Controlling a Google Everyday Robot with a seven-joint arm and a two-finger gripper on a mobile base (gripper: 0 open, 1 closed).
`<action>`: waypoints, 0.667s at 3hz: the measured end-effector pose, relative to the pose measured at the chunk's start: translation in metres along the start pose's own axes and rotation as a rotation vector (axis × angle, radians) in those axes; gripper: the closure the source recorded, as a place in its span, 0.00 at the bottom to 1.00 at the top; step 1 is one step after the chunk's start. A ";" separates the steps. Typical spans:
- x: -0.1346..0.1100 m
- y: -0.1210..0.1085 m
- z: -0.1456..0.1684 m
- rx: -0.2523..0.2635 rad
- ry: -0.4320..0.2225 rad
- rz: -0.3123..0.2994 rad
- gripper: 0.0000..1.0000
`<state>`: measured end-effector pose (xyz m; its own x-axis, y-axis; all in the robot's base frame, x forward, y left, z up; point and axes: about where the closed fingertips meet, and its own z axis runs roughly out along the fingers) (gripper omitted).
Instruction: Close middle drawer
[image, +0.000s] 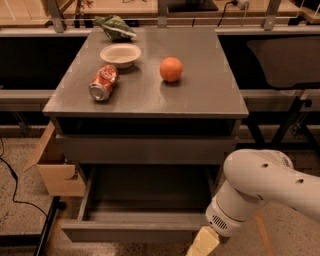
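Middle drawer open, hand at front corner

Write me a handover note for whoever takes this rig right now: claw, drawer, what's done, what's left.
Claw: low, at the picture's bottom edge, by the right end of the front of the middle drawer; whether it touches cannot be told.
Middle drawer: pulled far out, below the closed drawer front.
Done: nothing shut yet.
Left: probably set the claw on the front panel and push the drawer in until flush.
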<state>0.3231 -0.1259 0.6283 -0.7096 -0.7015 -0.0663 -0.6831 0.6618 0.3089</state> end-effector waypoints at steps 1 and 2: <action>0.000 0.000 0.000 0.000 0.000 0.000 0.00; -0.001 -0.007 0.028 -0.055 0.006 -0.013 0.00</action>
<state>0.3236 -0.1226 0.6001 -0.6995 -0.7116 -0.0654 -0.6818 0.6371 0.3595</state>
